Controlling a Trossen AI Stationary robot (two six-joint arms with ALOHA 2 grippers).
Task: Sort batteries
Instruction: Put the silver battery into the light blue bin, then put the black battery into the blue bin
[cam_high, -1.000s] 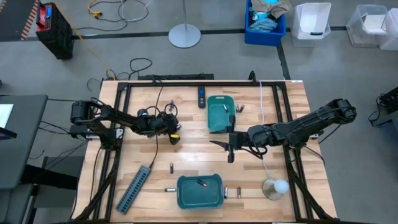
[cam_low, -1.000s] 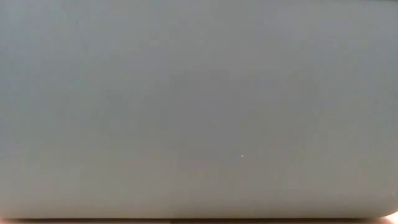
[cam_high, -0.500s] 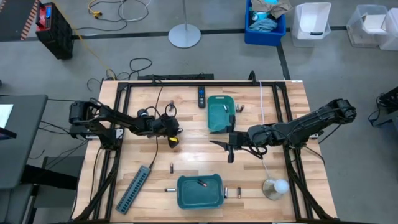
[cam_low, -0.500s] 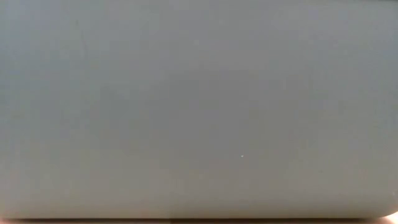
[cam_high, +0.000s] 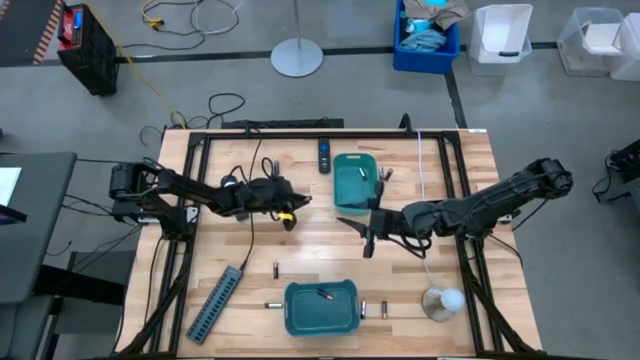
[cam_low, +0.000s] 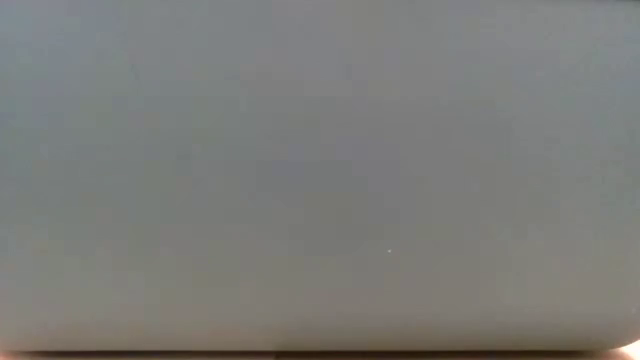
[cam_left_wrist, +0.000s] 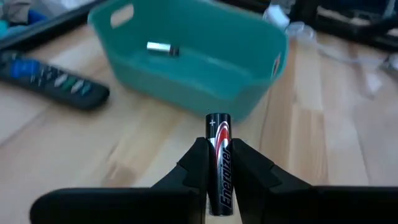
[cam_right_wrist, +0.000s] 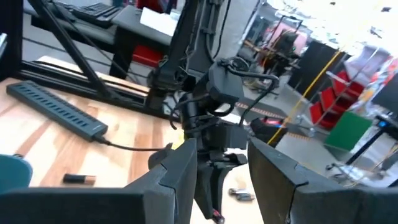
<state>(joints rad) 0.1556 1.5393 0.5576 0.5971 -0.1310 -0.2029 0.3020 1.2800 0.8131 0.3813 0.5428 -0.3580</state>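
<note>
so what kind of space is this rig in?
Probably a robotics lab or workshop, not a home. The light wooden table sits in a black metal frame on grey concrete floor, with clear plastic storage bins alongside. The right wrist view shows red shelving racks behind.

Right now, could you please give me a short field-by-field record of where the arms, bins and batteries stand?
left claw: shut on an Energizer battery, pointed at the far teal bin
right claw: open, empty, over bare table near the far teal bin
far teal bin contents: one battery
near teal bin: one battery inside
loose batteries: several on the table around the near teal bin
low view: blocked
</note>
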